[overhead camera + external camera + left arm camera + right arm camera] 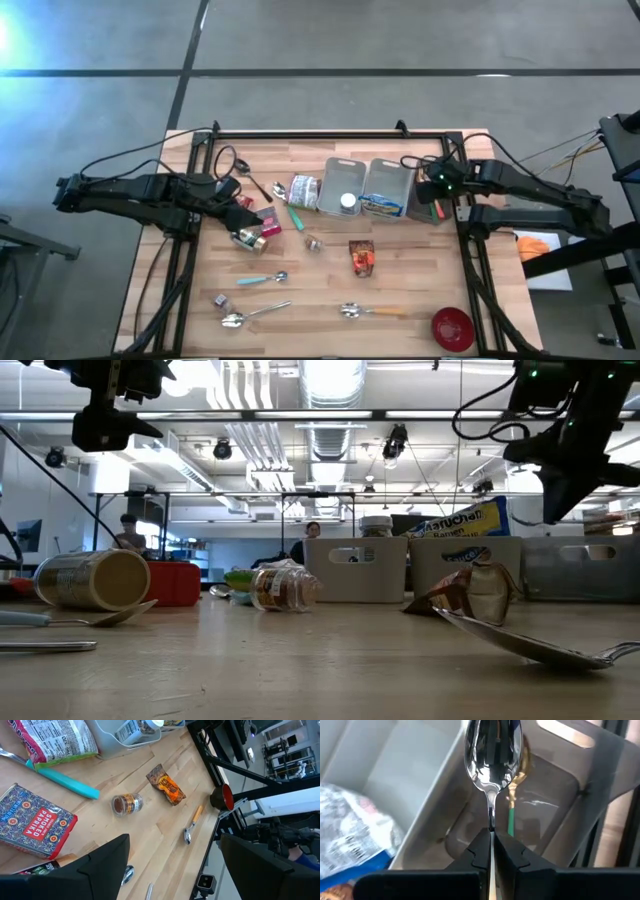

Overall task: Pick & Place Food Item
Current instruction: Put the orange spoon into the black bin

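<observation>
My right gripper is shut on a shiny metal spoon above a grey bin at the table's far right. A green-handled utensil lies in that bin. In the bin beside it rests a blue food bag. An orange snack packet, a small spice jar, a paprika box and a can lie on the wooden table. My left gripper hangs open above the table's left side, near the paprika box, with nothing between its fingers. My right gripper pinches the spoon's thin neck, just behind the bowl, between its two fingers. The spoon lies along the fingers, its bowl sticking out past the fingertips. The fingers slant steeply down over the bin, and the spoon is clear of it. The fingers hide part of the handle.
Two light grey bins stand at the far middle. Loose spoons lie toward the near edge, and a red bowl sits at the near right corner. A food bag and a teal-handled utensil lie left of the bins.
</observation>
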Robot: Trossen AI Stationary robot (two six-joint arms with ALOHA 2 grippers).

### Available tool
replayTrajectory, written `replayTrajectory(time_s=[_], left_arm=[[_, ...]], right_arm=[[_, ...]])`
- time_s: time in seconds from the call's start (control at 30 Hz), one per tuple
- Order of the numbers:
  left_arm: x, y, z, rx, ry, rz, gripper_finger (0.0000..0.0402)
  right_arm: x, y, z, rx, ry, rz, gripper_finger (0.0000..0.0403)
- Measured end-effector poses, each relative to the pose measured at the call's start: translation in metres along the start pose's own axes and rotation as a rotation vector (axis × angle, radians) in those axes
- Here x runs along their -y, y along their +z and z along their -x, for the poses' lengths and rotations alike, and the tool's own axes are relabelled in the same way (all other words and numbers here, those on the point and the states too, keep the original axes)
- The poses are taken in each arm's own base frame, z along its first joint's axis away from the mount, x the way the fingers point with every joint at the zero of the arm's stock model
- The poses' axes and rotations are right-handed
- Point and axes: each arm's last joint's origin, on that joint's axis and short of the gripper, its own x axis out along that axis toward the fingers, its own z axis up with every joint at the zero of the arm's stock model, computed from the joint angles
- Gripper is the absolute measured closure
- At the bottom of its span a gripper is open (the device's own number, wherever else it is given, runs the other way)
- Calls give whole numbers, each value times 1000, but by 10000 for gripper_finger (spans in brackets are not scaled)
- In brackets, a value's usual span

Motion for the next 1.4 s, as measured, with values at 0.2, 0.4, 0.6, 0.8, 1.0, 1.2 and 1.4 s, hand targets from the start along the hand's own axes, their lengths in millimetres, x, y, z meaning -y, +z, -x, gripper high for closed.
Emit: replayTrajectory(time_s=[0.2, 0.4, 0.6, 0.8, 1.0, 1.2, 1.4], left_arm=[[0, 0, 0, 1, 1, 3, 87], [0, 0, 0, 3, 2, 15, 87], [0, 0, 0, 3, 2, 18, 87], [0, 0, 0, 7, 4, 19, 87], [0, 0, 0, 9, 5, 19, 87], [0, 0, 0, 10, 6, 20, 86], [0, 0, 0, 17, 10, 22, 86]], right_arm=[[3, 10, -14, -57, -70, -24, 395], [1, 18, -31, -76, -40, -30, 395], [2, 14, -50, -108, -73, -25, 395], [5, 7, -65, -89, -54, -5, 395], [9, 0, -74, -99, -62, 12, 395], [12, -4, -80, -104, -68, 19, 395], [12, -4, -82, -108, -70, 50, 395]])
